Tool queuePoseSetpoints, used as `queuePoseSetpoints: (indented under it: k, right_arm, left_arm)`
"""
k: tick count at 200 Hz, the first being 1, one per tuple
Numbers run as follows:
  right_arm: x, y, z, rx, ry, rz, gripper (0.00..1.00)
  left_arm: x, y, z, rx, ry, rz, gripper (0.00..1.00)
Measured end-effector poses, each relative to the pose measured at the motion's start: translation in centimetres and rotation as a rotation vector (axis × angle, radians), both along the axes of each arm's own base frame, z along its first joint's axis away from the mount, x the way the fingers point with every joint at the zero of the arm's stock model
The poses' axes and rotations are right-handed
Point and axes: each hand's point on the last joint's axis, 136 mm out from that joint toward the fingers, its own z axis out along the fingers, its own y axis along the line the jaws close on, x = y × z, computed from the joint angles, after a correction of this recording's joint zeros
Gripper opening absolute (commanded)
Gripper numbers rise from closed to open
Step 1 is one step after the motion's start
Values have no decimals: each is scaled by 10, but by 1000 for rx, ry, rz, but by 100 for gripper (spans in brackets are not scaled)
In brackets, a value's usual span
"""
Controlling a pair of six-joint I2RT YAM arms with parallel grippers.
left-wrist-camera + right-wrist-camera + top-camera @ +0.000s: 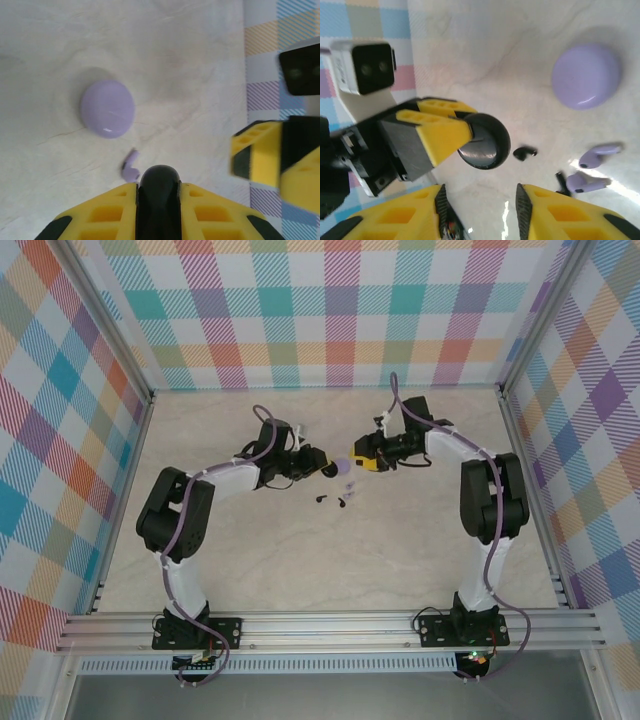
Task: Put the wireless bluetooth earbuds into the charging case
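With the left gripper (pixel 159 186) clenched on the glossy black round charging case (pixel 485 142) and the right gripper (pixel 480 194) released, it should squarely pinch 1 tiny black plastic earbud (pixel 525 152) lying on the pale marbled table (pixel 495 50) near that case.

The table (pixel 250 560) is surfaced in cream with faint grey marbling. It is enclosed by walls (pixel 300 310) printed in a plaid of teal, pink, orange, purple and yellow on white. The fingers of the left gripper (pixel 159 187) and the right gripper (pixel 480 200) are moulded in bright yellow and backed in black. A glossy black round case (pixel 485 142) is set off against the yellow of the left gripper. A lavender round case (pixel 107 109) is coloured pale purple throughout. Near the table's middle, two lavender earbuds (pixel 592 156) are finished in that same shade, and two black earbuds are seen beside them. The arms (pixel 485 500) are clad in white and black.
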Motion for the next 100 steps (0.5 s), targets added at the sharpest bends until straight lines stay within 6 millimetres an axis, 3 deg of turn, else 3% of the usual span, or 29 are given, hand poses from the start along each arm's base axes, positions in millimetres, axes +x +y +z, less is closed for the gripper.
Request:
queuePoseSetpoints:
  k: [28,76,100]
  right_arm:
    - [-11,4,17,59,-53,59,49]
    - [-37,5,93,167,-268,144,52]
    - [-49,3,125,201,-362,170,54]
  left_arm:
    - [-4,-6,37,-57,-84,-48,16]
    - [-26,-6,112,-124,-259,-136,17]
    - [-43,-6,140,-130,-331,-184,17]
